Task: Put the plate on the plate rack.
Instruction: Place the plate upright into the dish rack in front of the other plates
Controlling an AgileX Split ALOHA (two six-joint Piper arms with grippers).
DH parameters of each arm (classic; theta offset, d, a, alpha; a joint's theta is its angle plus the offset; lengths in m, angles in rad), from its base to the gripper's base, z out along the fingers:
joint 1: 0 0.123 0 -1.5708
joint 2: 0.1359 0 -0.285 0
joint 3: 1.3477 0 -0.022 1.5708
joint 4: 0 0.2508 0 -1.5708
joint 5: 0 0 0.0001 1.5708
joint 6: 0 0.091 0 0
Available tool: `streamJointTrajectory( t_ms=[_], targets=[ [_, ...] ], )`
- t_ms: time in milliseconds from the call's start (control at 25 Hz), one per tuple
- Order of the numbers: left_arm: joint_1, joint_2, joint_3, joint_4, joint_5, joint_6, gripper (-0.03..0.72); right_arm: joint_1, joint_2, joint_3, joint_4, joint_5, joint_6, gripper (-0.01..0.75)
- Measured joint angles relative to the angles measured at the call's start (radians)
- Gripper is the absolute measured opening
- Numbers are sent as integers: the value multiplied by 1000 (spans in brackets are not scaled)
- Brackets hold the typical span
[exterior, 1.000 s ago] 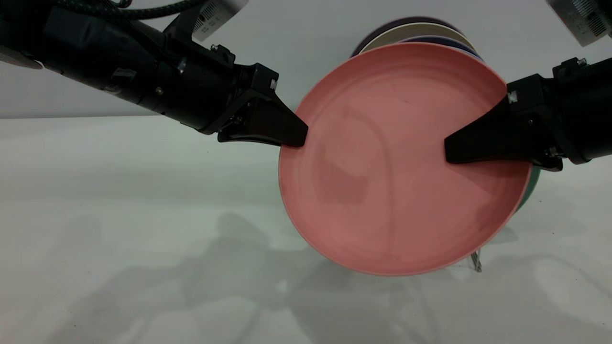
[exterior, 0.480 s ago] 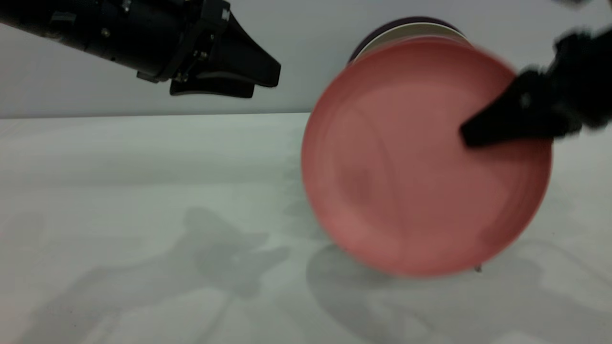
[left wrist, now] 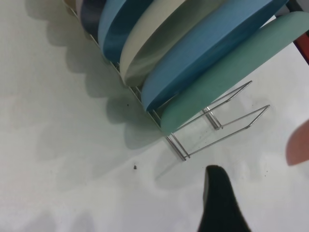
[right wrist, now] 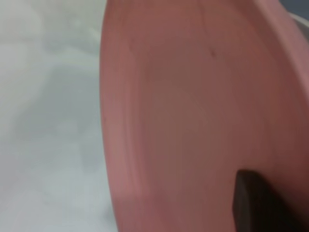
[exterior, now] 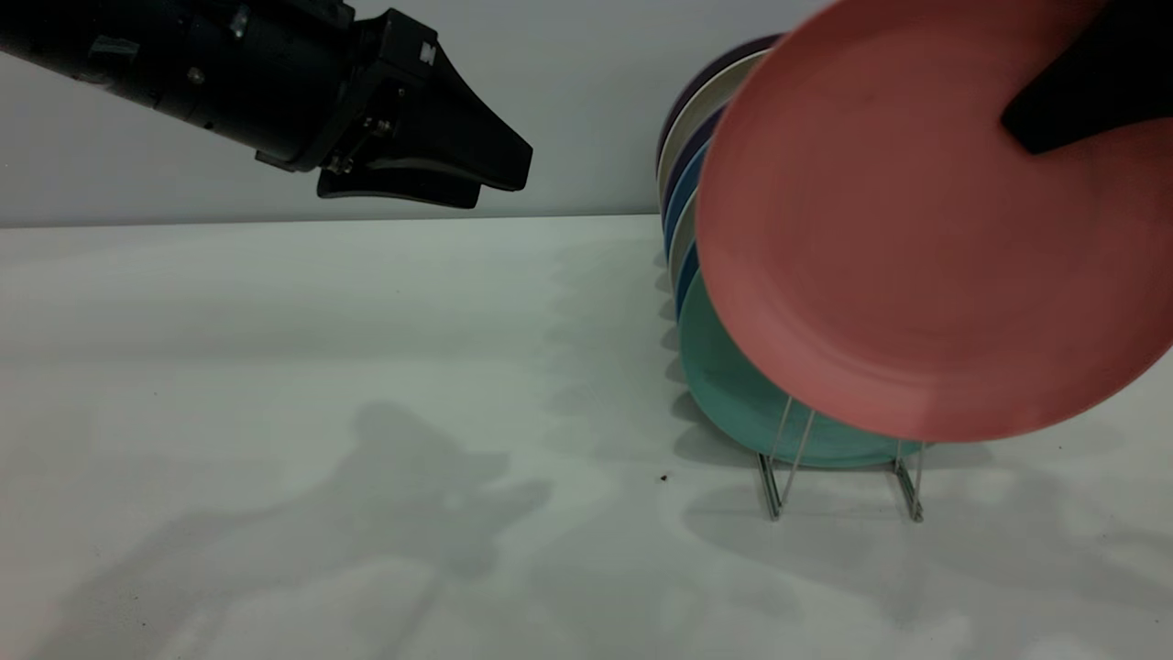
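Note:
The salmon-pink plate (exterior: pixel 916 257) hangs tilted in the air at the upper right, above and in front of the silver wire plate rack (exterior: pixel 779 477). My right gripper (exterior: pixel 1081 92) is shut on the plate's upper right rim; one dark finger lies on the plate's face in the right wrist view (right wrist: pixel 256 203), where the plate (right wrist: pixel 193 96) fills most of the picture. My left gripper (exterior: pixel 504 179) hovers at the upper left, well apart from the plate. The left wrist view shows the rack (left wrist: pixel 222 121) with its front loops bare and an edge of the pink plate (left wrist: pixel 299 145).
Several plates stand upright in the rack: a teal-green plate (exterior: pixel 733 385) at the front, then blue (exterior: pixel 685 275), cream and dark ones behind it. The grey wall runs close behind the rack. White tabletop (exterior: pixel 321 412) spreads to the left and in front.
My left gripper let go of the plate's left rim and pulled back up and to the left. My right gripper lifted the plate up and to the right, uncovering the rack and its plates.

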Motion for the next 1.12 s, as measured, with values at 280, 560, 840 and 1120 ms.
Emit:
streamJointTrajectory(
  t_ms=[280,560,840,1120],
  targets=[
    [0,0,0,1,1,0,474,116,0,0,-182,-157,-12,117],
    [0,0,0,1,1,0,474,138,0,0,-280,-225,-17,117],
    [0,0,0,-4,1,0,474,138,24,0,-283,-250,-34,117],
    [0,0,0,-8,1,1,474,138,48,-1,-281,-274,-51,117]
  ],
)
